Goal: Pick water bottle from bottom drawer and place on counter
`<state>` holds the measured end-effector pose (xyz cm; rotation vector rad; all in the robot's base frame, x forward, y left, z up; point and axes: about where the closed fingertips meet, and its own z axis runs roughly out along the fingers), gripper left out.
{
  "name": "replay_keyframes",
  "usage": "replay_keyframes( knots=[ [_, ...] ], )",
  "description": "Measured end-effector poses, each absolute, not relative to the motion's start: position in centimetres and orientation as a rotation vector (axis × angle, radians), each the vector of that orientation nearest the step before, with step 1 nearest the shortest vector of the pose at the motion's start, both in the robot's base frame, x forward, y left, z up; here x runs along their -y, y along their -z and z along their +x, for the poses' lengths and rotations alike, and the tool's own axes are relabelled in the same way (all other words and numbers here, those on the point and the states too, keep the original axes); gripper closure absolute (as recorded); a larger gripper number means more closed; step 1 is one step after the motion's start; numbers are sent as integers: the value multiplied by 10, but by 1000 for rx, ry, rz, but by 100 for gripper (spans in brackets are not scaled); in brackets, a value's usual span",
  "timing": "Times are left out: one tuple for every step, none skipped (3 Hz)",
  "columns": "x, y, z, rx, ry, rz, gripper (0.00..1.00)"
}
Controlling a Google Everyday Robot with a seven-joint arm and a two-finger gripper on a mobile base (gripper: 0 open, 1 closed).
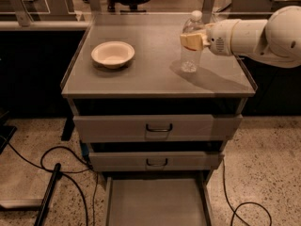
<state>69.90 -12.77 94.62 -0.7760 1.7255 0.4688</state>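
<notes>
The water bottle (191,48), clear with a pale cap, stands upright on the right half of the counter (155,74). My gripper (192,40) reaches in from the right on a white arm and is shut on the bottle's upper body. The bottle's base looks to be touching the counter top. The bottom drawer (157,202) is pulled out at the foot of the cabinet, and its grey floor is bare.
A cream round bowl (113,54) sits on the counter's left half. Two closed drawers with dark handles (159,127) are below the top. Black cables (56,168) lie on the speckled floor at the left. Desks and a chair stand behind.
</notes>
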Motion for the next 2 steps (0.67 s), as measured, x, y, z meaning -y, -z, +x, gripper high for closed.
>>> replay_keyframes(
  knots=[
    [128,-942,712,-1735,-489,-783,100],
    [127,-933,717,-1751,-510,-785,100]
  ],
)
